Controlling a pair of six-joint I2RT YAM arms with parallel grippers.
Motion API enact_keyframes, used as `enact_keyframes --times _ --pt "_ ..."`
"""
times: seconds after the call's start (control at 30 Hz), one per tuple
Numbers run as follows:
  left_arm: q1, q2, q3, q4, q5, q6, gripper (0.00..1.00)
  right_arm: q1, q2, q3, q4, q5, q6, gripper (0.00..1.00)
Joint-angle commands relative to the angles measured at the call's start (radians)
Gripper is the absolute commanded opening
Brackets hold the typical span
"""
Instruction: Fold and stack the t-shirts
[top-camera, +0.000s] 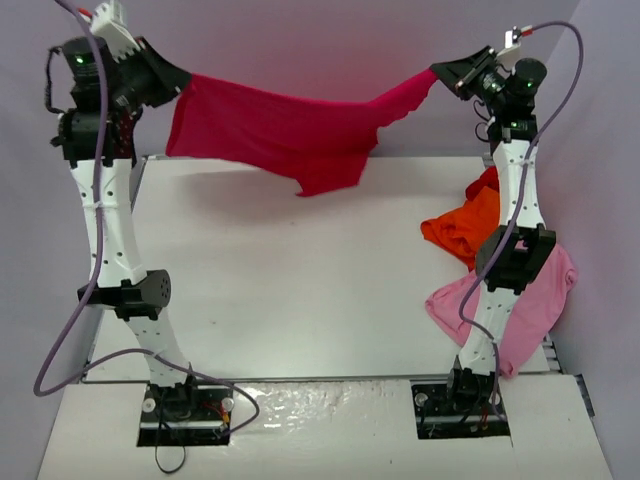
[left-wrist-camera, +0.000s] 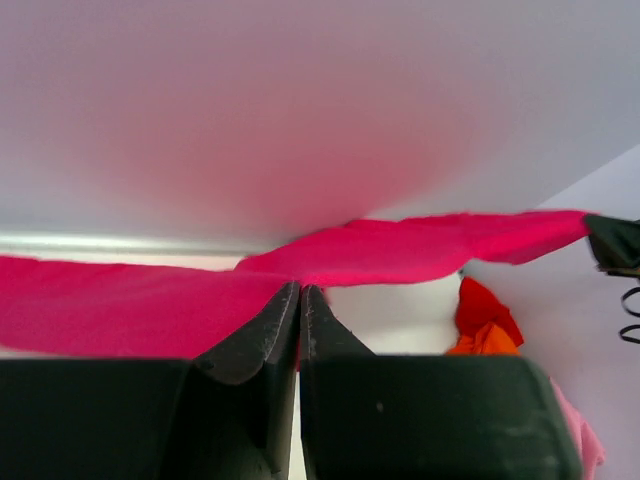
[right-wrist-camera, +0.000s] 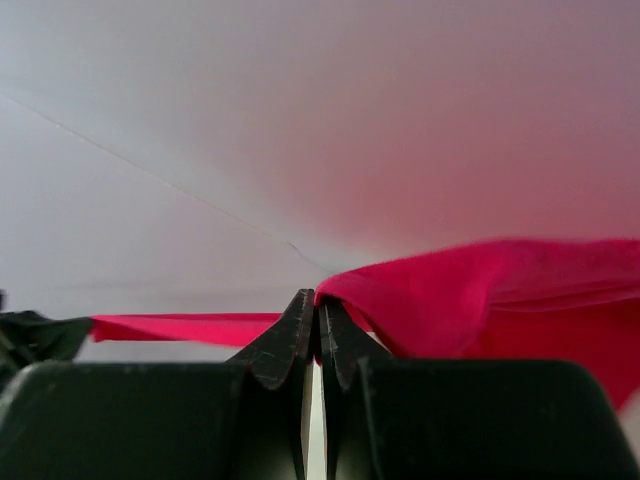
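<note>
Tension threatens both pinches: left gripper (top-camera: 184, 81) and right gripper (top-camera: 438, 72) clamp raspberry-red t-shirt (top-camera: 280, 130) edges aloft; either could slip.

Raspberry-red shirt (top-camera: 290, 135): plain, one solid colour. Orange shirt (top-camera: 462, 228): solid. Bright red shirt (top-camera: 486, 183): solid. Pale pink shirt (top-camera: 535, 300): solid. Table (top-camera: 300, 280) white. Left gripper (top-camera: 183, 82) black, right gripper (top-camera: 438, 72) black. Left arm (top-camera: 110, 230) white with black joints, right arm (top-camera: 515, 190) same. Cable (top-camera: 97, 200) purple.
</note>
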Motion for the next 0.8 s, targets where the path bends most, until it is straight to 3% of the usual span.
enact_keyframes --times 0.0,0.2,0.33,0.53,0.77 --pt "0.013 -0.040 -0.053 0.029 -0.001 0.069 0.00 0.002 -0.129 -0.114 0.090 -0.063 -0.059 0.00" --pt "0.006 -0.235 -0.475 0.129 -0.067 0.073 0.00 0.002 -0.264 -0.369 0.058 -0.055 -0.177 0.00" --pt "0.005 -0.310 -0.663 0.119 -0.104 0.094 0.00 0.000 -0.282 -0.462 0.022 -0.054 -0.214 0.00" --pt "0.005 -0.449 -0.918 0.139 -0.150 0.123 0.00 0.002 -0.382 -0.657 0.020 -0.037 -0.222 0.00" --pt "0.007 -0.602 -1.041 0.077 -0.186 0.177 0.00 0.002 -0.615 -0.895 -0.071 0.045 -0.316 0.00"
